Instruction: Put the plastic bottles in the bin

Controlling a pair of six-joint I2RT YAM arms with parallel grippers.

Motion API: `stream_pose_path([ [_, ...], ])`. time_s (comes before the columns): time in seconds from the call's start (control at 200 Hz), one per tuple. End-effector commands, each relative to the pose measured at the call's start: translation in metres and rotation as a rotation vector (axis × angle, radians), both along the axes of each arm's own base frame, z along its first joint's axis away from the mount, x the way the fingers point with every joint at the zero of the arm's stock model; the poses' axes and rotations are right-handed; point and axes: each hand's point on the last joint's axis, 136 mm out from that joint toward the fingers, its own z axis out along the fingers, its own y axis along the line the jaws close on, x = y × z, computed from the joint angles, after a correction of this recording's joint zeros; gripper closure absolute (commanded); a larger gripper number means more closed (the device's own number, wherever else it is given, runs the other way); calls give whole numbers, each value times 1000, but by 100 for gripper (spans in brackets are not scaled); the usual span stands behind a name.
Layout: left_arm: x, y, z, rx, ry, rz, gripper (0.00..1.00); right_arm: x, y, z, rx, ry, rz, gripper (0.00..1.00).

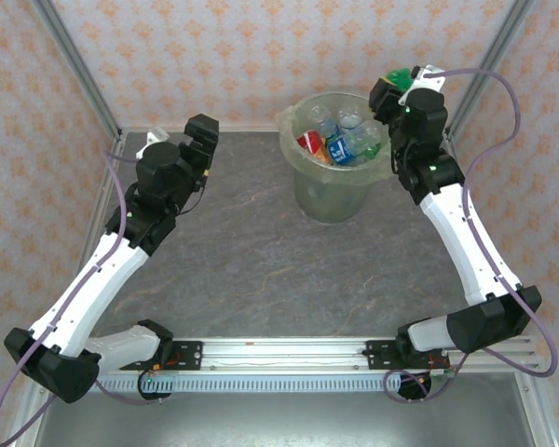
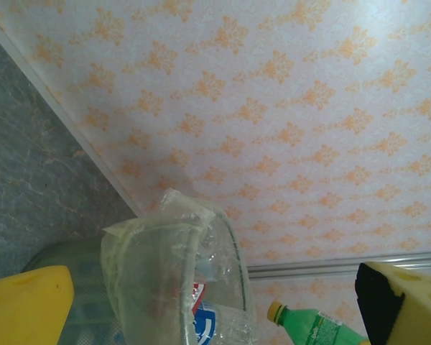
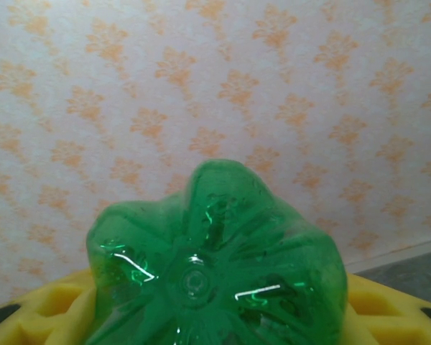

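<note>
left pincer: the left gripper (image 1: 203, 140) is seen at the upper left of the overhead frame, above the dark grey marbled tabletop (image 1: 252, 261); its yellow fingers (image 2: 25, 305) are spread wide, with nothing held between them.
right pincer: the right gripper (image 1: 398, 89) is raised at the upper right of the overhead frame and is clamped on a crushed green plastic bottle (image 3: 215, 280).
held bottle: its ribbed base is turned toward the right wrist camera; a yellow cap is seen in the left wrist view, lower right.
bin: the pale green translucent round bin (image 1: 328, 200), lined with a clear bag, stands at upper centre of the overhead frame, just beside the right gripper.
bin contents: several clear blue-labelled bottles (image 1: 345, 144) and one red-labelled bottle (image 1: 311, 142) are lying inside.
backdrop: orange-patterned wallpaper (image 2: 287, 108) is seen behind.
</note>
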Motion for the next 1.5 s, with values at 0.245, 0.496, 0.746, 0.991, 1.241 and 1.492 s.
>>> stream_pose_path([
  [0.245, 5, 10, -27, 35, 53, -7, 1, 9, -9, -35, -32, 158, -10, 55],
  [0.496, 14, 16, -19, 140, 65, -53, 1, 27, 2, -69, -24, 305, 24, 55],
  [0.746, 1, 26, -5, 254, 32, -51, 1, 39, 7, -73, -22, 396, 30, 55],
  [0.991, -9, 26, -1, 296, 4, -78, 1, 35, -17, -39, -119, 400, -85, 56],
  [1.241, -2, 28, 0, 311, -3, -60, 1, 35, -14, -70, -162, 485, -63, 55],
  [1.492, 11, 28, -7, 297, 39, -47, 1, 56, 0, -106, -155, 554, -14, 42],
])
